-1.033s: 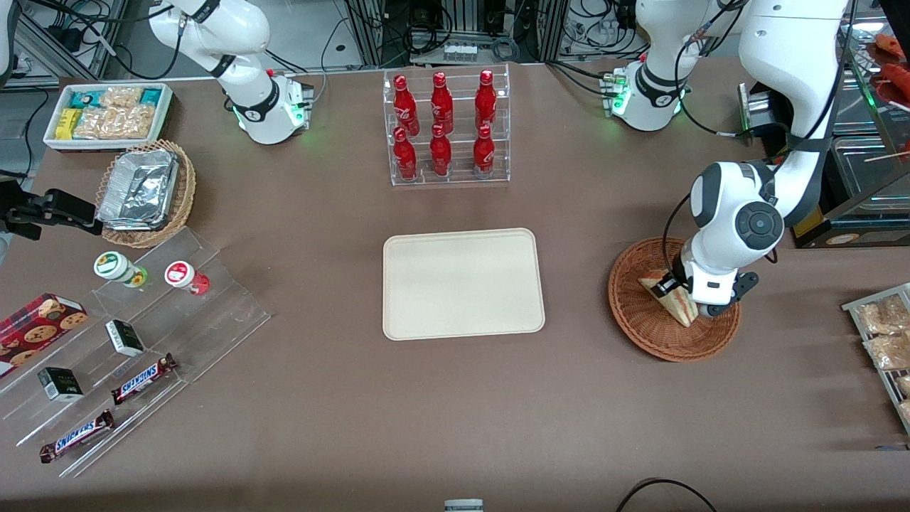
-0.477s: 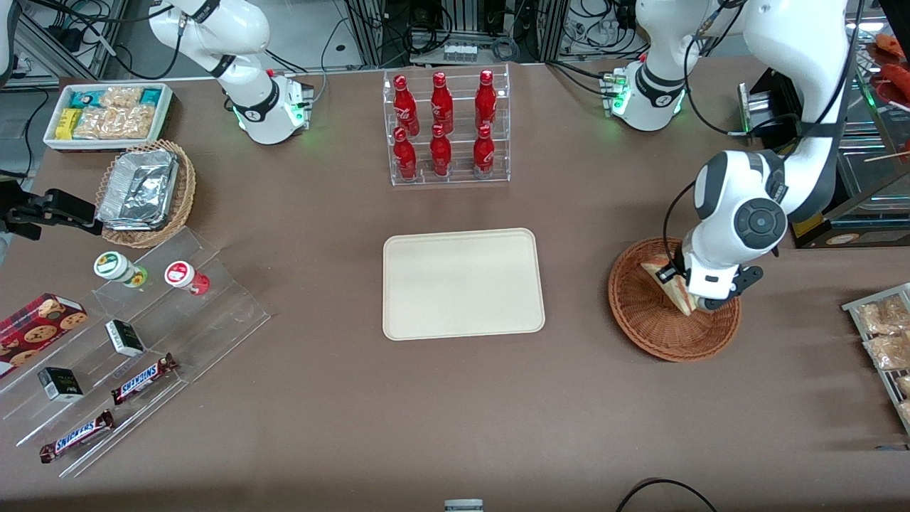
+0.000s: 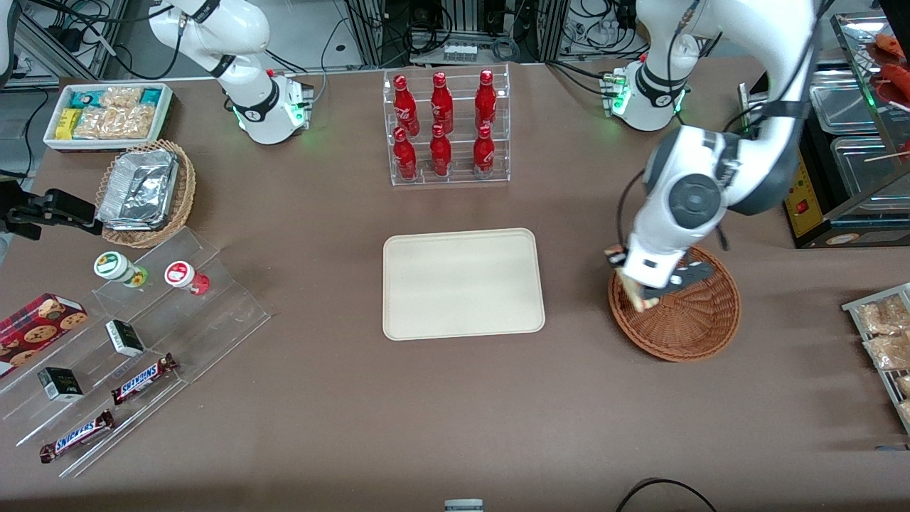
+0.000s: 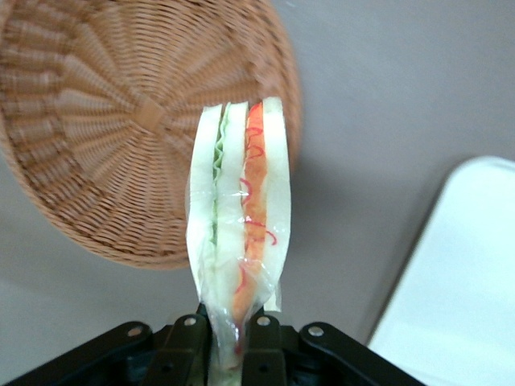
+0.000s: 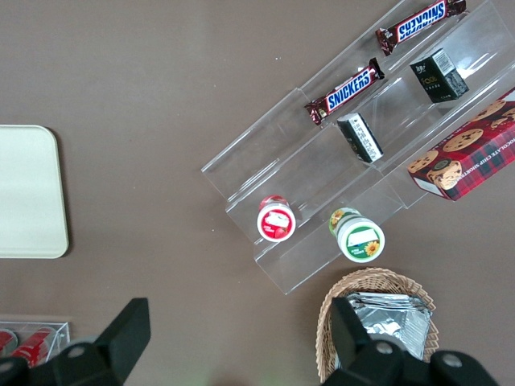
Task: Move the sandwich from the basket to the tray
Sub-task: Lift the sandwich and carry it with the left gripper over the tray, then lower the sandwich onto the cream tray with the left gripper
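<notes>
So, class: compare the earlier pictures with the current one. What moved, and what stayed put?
The gripper, shut on the sandwich, lifted it out of the basket and swung toward the tray; it now hangs over the basket's tray-side rim. Basket and tray stayed put.

The word SNICKERS can be read on two candy bars (image 3: 143,379) (image 3: 76,435) lying on the clear plastic steps (image 3: 135,341), at about 8 o'clock on the table as the front camera sees it. The red bottles (image 3: 441,121) at 12 o'clock have white writing, but it is too small to read. The gripper (image 4: 229,346) has no words on it
</notes>
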You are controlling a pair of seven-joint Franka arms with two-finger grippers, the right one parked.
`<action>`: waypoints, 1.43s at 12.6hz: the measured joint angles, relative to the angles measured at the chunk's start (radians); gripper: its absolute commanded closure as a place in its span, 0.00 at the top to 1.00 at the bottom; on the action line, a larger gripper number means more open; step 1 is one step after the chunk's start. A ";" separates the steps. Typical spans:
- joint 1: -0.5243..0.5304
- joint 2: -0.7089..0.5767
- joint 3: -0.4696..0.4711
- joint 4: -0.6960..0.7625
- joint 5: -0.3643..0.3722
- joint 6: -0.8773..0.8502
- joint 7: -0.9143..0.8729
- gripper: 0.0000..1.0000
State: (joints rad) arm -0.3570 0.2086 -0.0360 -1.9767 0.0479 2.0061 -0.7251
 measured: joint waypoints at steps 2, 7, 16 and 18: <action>-0.087 0.037 -0.003 0.044 -0.035 0.002 0.000 0.00; -0.246 0.226 -0.004 0.261 -0.045 0.003 -0.002 0.00; -0.336 0.487 -0.013 0.548 -0.127 0.004 -0.002 0.00; -0.336 0.514 -0.024 0.584 -0.130 0.006 -0.001 0.00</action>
State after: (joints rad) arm -0.6933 0.7224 -0.0602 -1.3924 -0.0818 2.0123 -0.7264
